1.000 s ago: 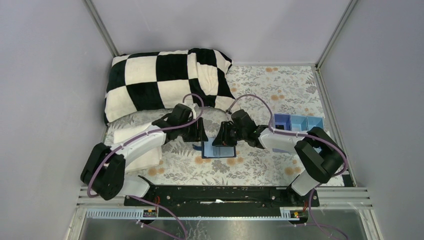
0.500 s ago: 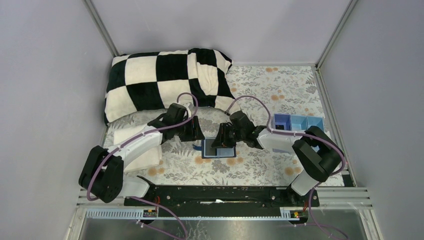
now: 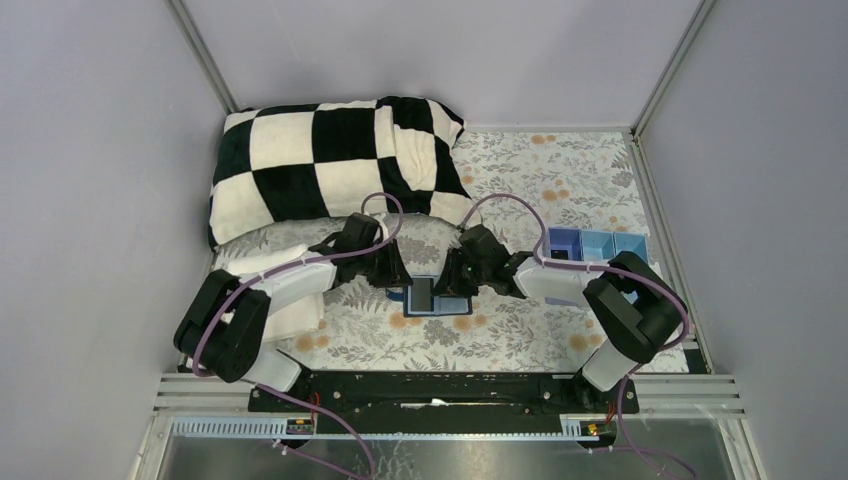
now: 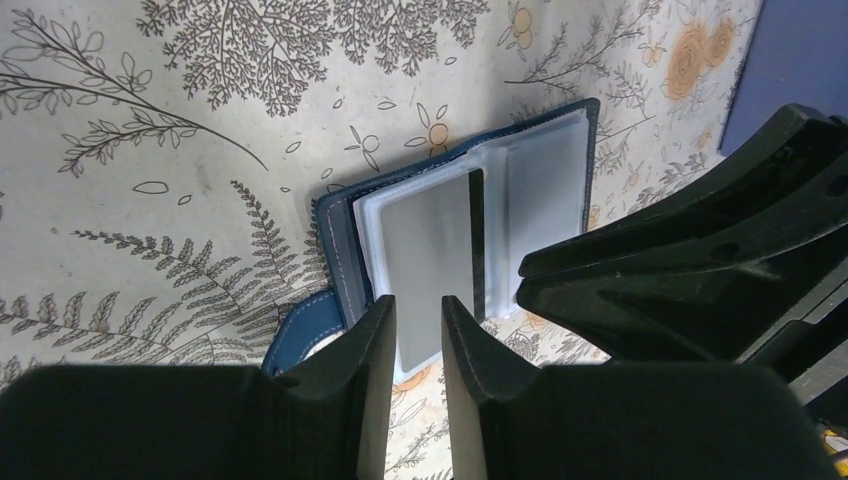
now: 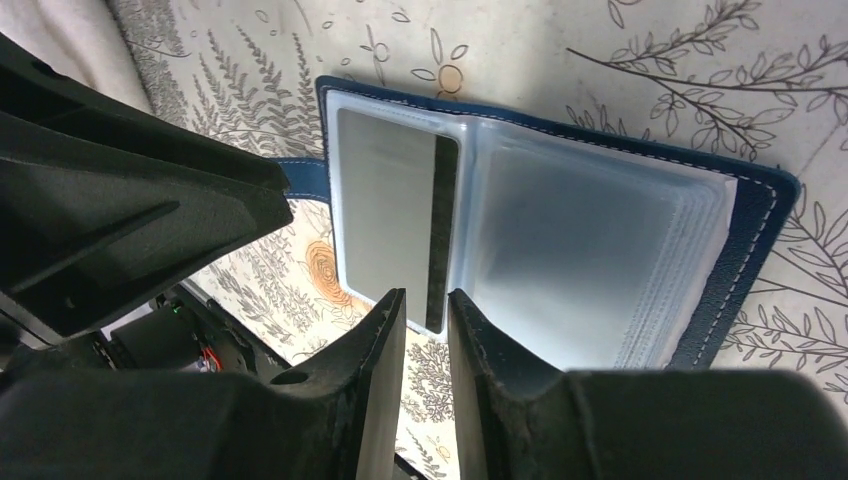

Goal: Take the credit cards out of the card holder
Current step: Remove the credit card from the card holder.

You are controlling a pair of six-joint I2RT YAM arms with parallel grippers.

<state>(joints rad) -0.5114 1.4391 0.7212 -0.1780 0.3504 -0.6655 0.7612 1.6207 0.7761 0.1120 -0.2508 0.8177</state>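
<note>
1. The card holder (image 3: pixel 455 304) lies open and flat on the tabletop (image 3: pixel 560 180), slotted side up. It is about midway between the left and right edges, nearer the near edge than the far one. We see its navy cover as a rim around clear sleeves.
2. One grey card (image 4: pixel 425 260) with a dark stripe shows on the leaf at the left arm's side. The closure tab (image 5: pixel 300 175) juts out from that same side.
3. The left gripper (image 4: pixel 418 305) has its jaws a narrow slit apart at the card's end. They do not pinch it.
4. The right gripper (image 5: pixel 426 300) has its jaws likewise narrowly apart, at the card's striped edge beside the fold. It does not grip anything.
5. The two grippers face each other over the holder, close together.
6. A light-blue compartment tray (image 3: pixel 597 243) sits by the right edge. A checkered blanket (image 3: pixel 330 165) fills the far-left corner. A folded white cloth (image 3: pixel 262 278) lies along the left edge, under the left arm.
</note>
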